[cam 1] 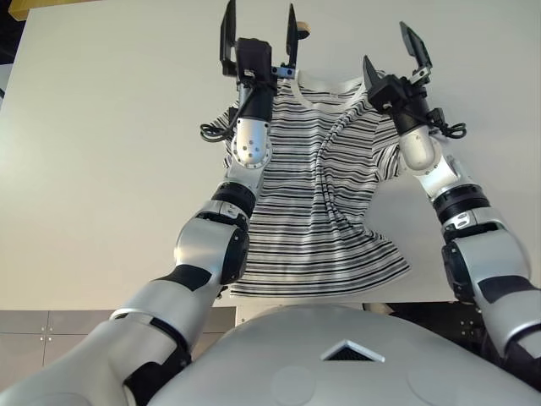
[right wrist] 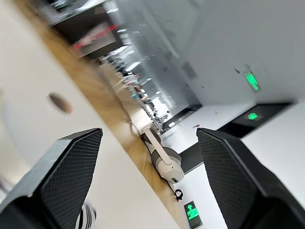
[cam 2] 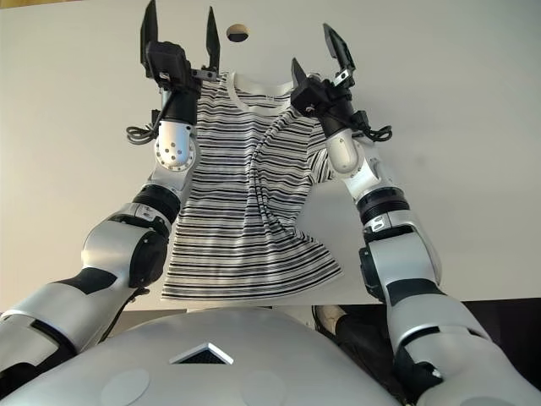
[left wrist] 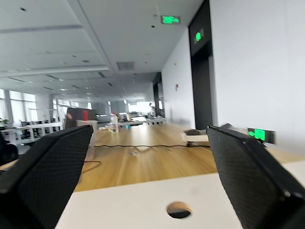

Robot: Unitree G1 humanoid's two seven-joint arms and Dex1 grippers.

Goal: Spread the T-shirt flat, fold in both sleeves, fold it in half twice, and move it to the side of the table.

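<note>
A black-and-white striped T-shirt (cam 1: 313, 203) lies on the white table (cam 1: 110, 169), collar at the far side, hem at the near edge, with a long wrinkle down its middle. My left gripper (cam 1: 259, 34) is raised above the shirt's left shoulder, open and empty. My right gripper (cam 1: 397, 59) hangs above the right shoulder, also open with nothing between its fingers. Both arms lie over the shirt's sides and hide the sleeves in part. The right sleeve (cam 1: 387, 161) looks bunched.
A round cable hole (cam 2: 238, 33) sits in the table just beyond the collar. Bare table stretches to the left (cam 2: 51, 152) and right (cam 2: 473, 169) of the shirt. Wooden desks and an office room (left wrist: 124, 157) lie beyond the far edge.
</note>
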